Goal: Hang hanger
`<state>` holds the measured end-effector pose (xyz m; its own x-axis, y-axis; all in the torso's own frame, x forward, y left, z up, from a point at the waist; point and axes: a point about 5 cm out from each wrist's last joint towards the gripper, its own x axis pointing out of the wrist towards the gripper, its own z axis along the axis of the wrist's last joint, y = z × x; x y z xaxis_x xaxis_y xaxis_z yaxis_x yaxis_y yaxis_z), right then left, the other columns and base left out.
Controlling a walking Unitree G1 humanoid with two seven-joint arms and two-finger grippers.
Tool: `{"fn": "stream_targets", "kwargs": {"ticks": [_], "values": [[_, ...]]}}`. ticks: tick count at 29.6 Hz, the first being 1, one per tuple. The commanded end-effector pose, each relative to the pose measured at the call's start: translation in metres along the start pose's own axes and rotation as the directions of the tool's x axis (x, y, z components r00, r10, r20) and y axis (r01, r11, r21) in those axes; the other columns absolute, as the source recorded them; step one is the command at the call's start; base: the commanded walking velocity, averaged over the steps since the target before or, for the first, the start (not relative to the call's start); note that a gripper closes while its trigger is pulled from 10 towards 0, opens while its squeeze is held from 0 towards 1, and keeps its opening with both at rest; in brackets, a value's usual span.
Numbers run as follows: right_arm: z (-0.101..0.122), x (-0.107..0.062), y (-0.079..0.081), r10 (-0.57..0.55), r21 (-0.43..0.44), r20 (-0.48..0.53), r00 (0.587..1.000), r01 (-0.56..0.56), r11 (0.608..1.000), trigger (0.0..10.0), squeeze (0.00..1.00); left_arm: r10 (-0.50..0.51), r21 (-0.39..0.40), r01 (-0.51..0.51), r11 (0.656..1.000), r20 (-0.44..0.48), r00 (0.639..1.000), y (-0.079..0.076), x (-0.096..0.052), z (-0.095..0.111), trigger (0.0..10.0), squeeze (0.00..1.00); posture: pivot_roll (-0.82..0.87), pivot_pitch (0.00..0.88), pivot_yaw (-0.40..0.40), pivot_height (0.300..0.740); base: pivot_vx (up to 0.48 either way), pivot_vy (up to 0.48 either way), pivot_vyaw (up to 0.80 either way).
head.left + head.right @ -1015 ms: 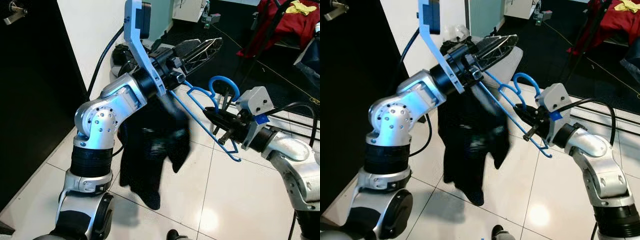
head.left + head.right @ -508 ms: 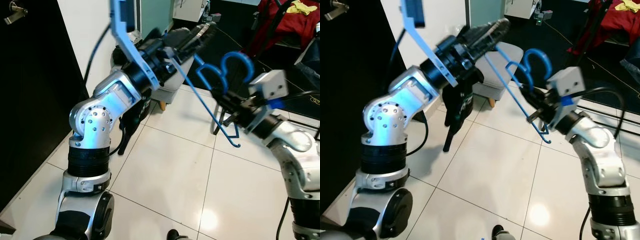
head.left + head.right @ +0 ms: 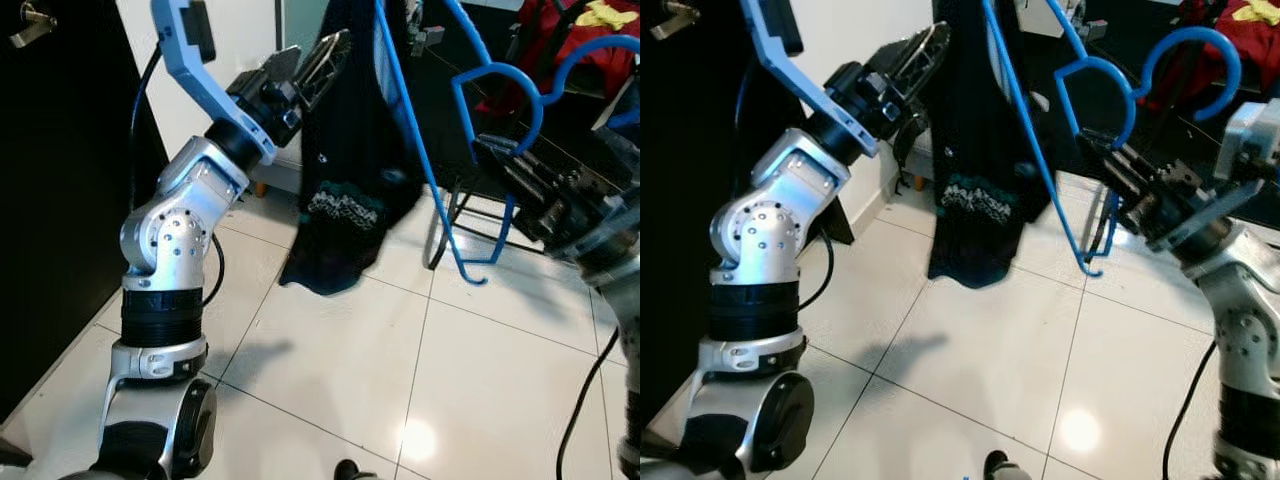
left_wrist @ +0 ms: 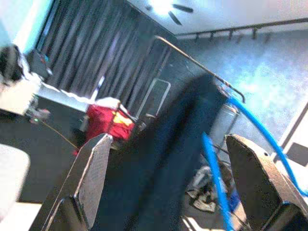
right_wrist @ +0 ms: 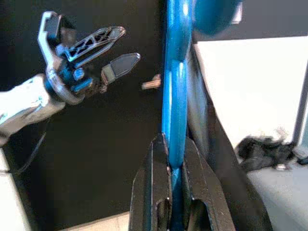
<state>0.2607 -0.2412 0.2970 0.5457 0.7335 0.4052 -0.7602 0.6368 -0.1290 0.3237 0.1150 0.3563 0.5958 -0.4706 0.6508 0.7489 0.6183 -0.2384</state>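
My right gripper [image 3: 1118, 180] is clamped on the blue hanger [image 3: 1035, 160], its two black fingers [image 5: 159, 187] pressed tight on either side of the blue bar just below the hook. The hook [image 3: 1190, 60] curls up above the gripper, and from the grip the hanger's long arm slants up and away toward my left, with its lower end curling just under the gripper. A dark garment [image 3: 980, 150] with a pale printed band hangs from the hanger's far arm, well clear of the white tiled floor [image 3: 980, 360].

My left gripper [image 3: 305, 65] is raised beside the garment, on the side away from the right gripper, and its fingers [image 4: 91, 173] stand apart with nothing between them; through that gap I see the dark cloth and a stretch of the blue hanger. Beyond the right gripper lies a red heap [image 3: 570, 40] with something yellow on top.
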Motion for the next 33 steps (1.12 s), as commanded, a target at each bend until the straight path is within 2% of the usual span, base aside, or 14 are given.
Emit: {"fn": "stream_targets", "kwargs": {"ticks": [1,3,5,20,24,28,29,30,32,33], "values": [[0.017,-0.008,0.009,0.089,-0.011,0.044,0.995,-0.089,0.996,10.0,0.0,-0.003,0.007,0.003,1.0,0.039,0.999,-0.001,-0.005,0.009,10.0,0.0,-0.03,0.16,0.01,0.74,0.0,0.0,0.0],[0.017,-0.008,0.009,0.089,-0.011,0.044,0.995,-0.089,0.996,10.0,0.0,-0.003,0.007,0.003,1.0,0.039,0.999,-0.001,-0.005,0.009,10.0,0.0,-0.03,0.16,0.01,0.74,0.0,0.0,0.0],[0.022,-0.023,0.01,0.118,0.011,0.002,0.993,-0.118,0.993,10.0,0.0,-0.033,0.005,0.032,0.999,0.077,0.996,-0.003,-0.004,0.018,10.0,0.0,-0.04,0.169,0.004,0.74,0.0,0.0,0.0],[0.033,-0.035,0.009,0.14,0.034,-0.014,0.99,-0.139,0.99,10.0,0.0,-0.088,0.036,0.085,0.996,0.091,0.992,-0.007,-0.003,0.029,10.0,0.0,-0.03,0.171,0.002,0.74,0.0,0.0,0.0],[0.034,-0.034,0.008,0.157,0.042,-0.035,0.987,-0.155,0.987,10.0,0.0,-0.102,0.14,0.1,0.985,0.005,0.995,-0.015,-0.009,0.021,10.0,0.0,-0.03,0.173,-0.004,0.74,0.0,0.0,0.0],[0.033,-0.033,0.007,0.156,0.042,-0.043,0.987,-0.155,0.987,10.0,0.0,-0.105,0.165,0.106,0.981,-0.013,0.994,-0.016,-0.011,0.019,10.0,0.0,-0.03,0.174,-0.005,0.74,0.0,0.0,0.0],[0.032,-0.032,0.006,0.147,0.037,-0.047,0.988,-0.145,0.989,10.0,0.0,-0.107,0.212,0.113,0.971,-0.036,0.994,-0.018,-0.013,0.016,10.0,0.0,-0.03,0.175,-0.005,0.74,0.0,0.0,0.0],[0.032,-0.032,0.006,0.147,0.037,-0.047,0.988,-0.145,0.989,10.0,0.0,-0.107,0.212,0.113,0.971,-0.036,0.994,-0.018,-0.013,0.016,10.0,0.0,-0.03,0.175,-0.005,0.74,0.0,0.0,0.0],[0.028,-0.027,0.003,0.125,0.03,-0.045,0.991,-0.124,0.992,10.0,0.0,-0.113,0.278,0.13,0.952,-0.074,0.991,-0.02,-0.018,0.013,10.0,0.0,-0.02,0.177,-0.006,0.74,0.0,0.0,0.0],[0.028,-0.027,0.003,0.125,0.03,-0.045,0.991,-0.124,0.992,10.0,0.0,-0.113,0.278,0.13,0.952,-0.074,0.991,-0.02,-0.018,0.013,10.0,0.0,-0.02,0.177,-0.006,0.74,0.0,0.0,0.0]]}}
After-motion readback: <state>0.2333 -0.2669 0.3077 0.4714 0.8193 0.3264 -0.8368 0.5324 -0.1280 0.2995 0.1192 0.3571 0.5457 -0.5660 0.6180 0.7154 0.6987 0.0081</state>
